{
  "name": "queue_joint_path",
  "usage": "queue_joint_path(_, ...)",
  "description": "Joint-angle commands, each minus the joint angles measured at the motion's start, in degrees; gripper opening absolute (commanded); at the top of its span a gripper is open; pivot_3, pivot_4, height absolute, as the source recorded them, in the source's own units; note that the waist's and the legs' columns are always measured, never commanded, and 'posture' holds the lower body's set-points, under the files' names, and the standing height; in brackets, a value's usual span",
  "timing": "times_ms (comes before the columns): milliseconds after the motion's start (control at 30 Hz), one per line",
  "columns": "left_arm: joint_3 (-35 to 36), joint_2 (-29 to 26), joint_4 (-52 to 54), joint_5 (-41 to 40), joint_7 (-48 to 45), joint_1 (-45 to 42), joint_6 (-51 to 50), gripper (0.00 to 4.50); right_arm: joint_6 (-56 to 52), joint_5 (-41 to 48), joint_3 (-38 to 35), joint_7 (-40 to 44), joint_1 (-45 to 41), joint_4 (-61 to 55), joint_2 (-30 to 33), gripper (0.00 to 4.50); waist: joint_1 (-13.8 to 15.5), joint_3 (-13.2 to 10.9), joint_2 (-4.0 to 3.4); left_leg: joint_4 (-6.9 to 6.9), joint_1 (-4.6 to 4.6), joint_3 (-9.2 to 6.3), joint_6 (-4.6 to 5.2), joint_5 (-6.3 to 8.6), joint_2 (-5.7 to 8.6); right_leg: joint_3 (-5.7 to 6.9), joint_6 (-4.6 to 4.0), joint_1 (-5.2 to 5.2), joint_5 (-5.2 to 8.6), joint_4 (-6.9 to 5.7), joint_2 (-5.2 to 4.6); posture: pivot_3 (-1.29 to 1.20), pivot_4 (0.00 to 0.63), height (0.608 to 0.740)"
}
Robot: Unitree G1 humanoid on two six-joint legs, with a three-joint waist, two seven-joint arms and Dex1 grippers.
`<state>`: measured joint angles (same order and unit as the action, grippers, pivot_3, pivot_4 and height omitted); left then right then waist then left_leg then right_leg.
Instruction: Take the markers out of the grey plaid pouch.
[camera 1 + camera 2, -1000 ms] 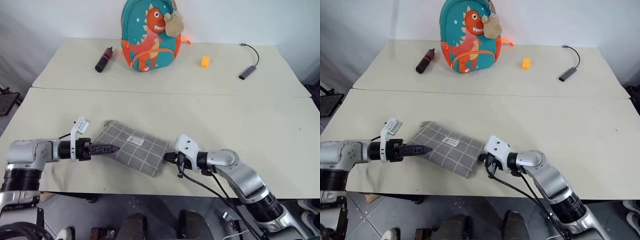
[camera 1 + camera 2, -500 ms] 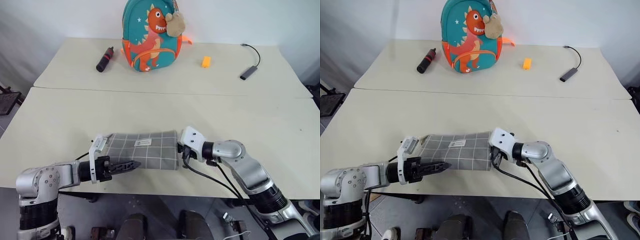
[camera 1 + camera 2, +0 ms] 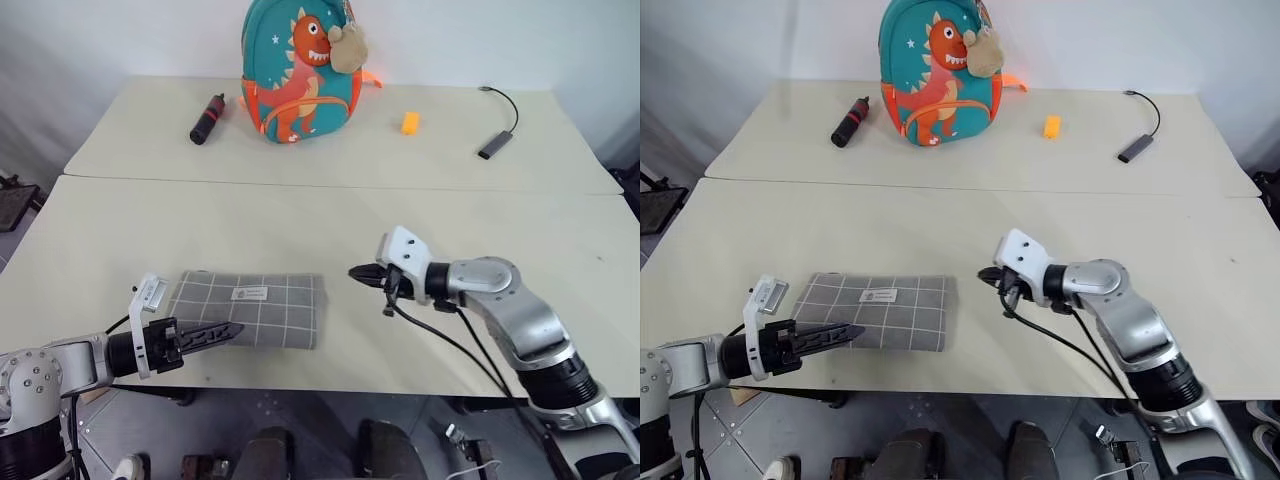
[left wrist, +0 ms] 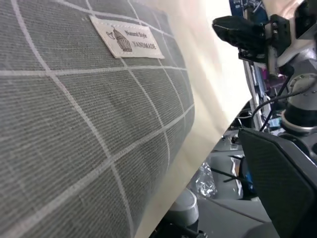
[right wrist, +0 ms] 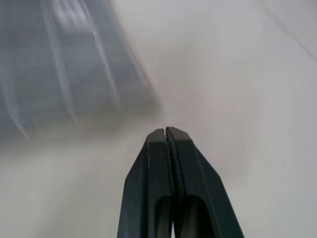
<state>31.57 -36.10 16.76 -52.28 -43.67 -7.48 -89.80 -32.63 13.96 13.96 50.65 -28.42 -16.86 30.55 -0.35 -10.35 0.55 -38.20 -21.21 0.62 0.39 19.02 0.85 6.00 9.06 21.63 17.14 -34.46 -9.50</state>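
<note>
my right tool (image 3: 354, 272) is pressed closed on nothing, raised just right of the one grey plaid pouch (image 3: 250, 309). my left tool (image 3: 228, 330) is spread wide at the pouch's near-left edge. the pouch lies flat on the surface (image 3: 150, 220); i see zero markers.

Two arms of rounded silver-grey metal links, joined by ribbed black collars. Behind each pair of slim black tapered fingers, a black wrist block carrying a white angular plastic camera bracket: left gripper (image 3: 222, 331), right gripper (image 3: 354, 272). Thin black cables looping down from behind the jaws of both. Textured, dimpled face on one broad black finger (image 4: 285, 178). Smooth matte black right fingers (image 5: 171, 148), pressed flush.
</note>
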Motion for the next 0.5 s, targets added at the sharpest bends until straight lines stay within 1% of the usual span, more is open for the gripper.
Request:
queue_joint_path(33, 0.45, 1.34, 0.02, -2.26, 0.71, 0.66, 0.39, 4.50, -1.34, 1.00, 4.66, -0.42, 1.02, -4.44, -3.19, 0.06, 0.07, 0.00, 0.00, 0.00, 0.01, 0.00, 0.00, 0.00, 0.00, 0.00, 0.00, 0.00, 0.00, 0.00, 0.00, 0.00, 0.150, 0.740)
queue_joint_path(100, 0.08, 1.82, 0.10, -2.59, 1.06, 0.89, 0.40, 4.50, -2.17, -0.27, 7.51, -1.40, 1.23, -3.90, -4.78, 0.06, 0.07, 0.00, 0.00, -0.01, 0.01, -0.01, 0.00, 0.00, 0.01, 0.00, 0.00, -0.01, 0.00, -0.01, 0.00, 0.00, 0.150, 0.740)
queue_joint_path(167, -0.07, 1.96, -0.12, -2.79, 1.33, 0.91, 0.56, 4.50, -3.29, -0.96, 8.80, -2.24, 1.26, -2.31, -5.76, 0.06, 0.06, 0.00, 0.00, -0.02, 0.01, -0.01, 0.00, 0.00, 0.01, -0.01, -0.01, 0.00, 0.00, -0.02, 0.00, 0.00, 0.150, 0.740)
queue_joint_path(300, -0.98, 1.82, -0.83, -3.10, 1.75, 0.75, 1.30, 4.50, -1.91, -4.77, 11.74, -2.35, -0.53, 1.48, -5.26, 0.06, 0.09, 0.00, 0.00, -0.04, 0.01, -0.01, 0.00, 0.00, 0.04, -0.02, -0.02, 0.00, -0.01, -0.02, 0.00, 0.00, 0.150, 0.740)
queue_joint_path(367, -1.82, 2.00, -1.16, -3.02, 2.02, 0.49, 1.85, 4.50, -4.33, -5.22, 12.74, -2.32, -1.55, 2.45, -5.59, 0.06, 0.07, 0.01, -0.01, -0.03, 0.01, -0.01, 0.00, 0.00, 0.04, -0.02, -0.02, 0.00, -0.01, -0.02, -0.01, 0.00, 0.150, 0.740)
queue_joint_path(467, -2.18, 1.19, -1.44, -3.31, 1.82, 0.64, 2.53, 4.50, -5.70, -7.16, 14.86, -1.97, -2.54, 2.74, -4.58, 0.06, 0.05, 0.01, -0.01, -0.03, 0.03, -0.01, 0.00, 0.00, 0.02, -0.01, -0.02, 0.00, 0.00, -0.03, 0.00, 0.00, 0.150, 0.740)
queue_joint_path(500, -2.35, -0.49, -1.50, -3.28, 0.63, 1.30, 3.17, 4.50, -6.37, -7.45, 15.17, -1.94, -2.54, 2.51, -4.35, 0.06, 0.05, 0.01, -0.01, -0.03, 0.03, -0.01, -0.01, 0.00, 0.02, -0.01, -0.03, 0.00, 0.00, -0.03, 0.00, 0.00, 0.150, 0.740)
